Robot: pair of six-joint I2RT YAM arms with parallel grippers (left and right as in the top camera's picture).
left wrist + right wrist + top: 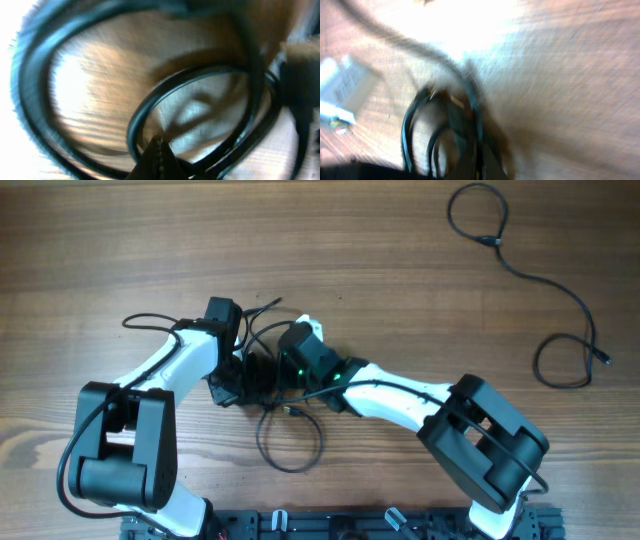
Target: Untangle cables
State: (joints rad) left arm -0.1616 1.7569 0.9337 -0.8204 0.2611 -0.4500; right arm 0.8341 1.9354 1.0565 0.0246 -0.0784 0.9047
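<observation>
Overhead: left gripper (238, 383) and right gripper (268, 375), both pinched together, meet in the tangled cables (262, 445). 1 loose cable (540, 280) lies well apart.

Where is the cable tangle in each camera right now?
Overhead: cable tangle at centre, one loop trailing toward the bottom edge.
Left wrist: its loops fill the frame, blurred.
Right wrist: lower left of centre, blurred.
Shared landmark: the wooden table underneath.

1. The tangle of cables (258, 375) lies mid-worktop (400, 240) — left pincer (232, 385) at its left, right pincer (283, 375) at its right.
2. A separate cable (545, 285) lies well right of and behind the tangle.
3. A loop (290, 467) lies just before the tangle.
</observation>
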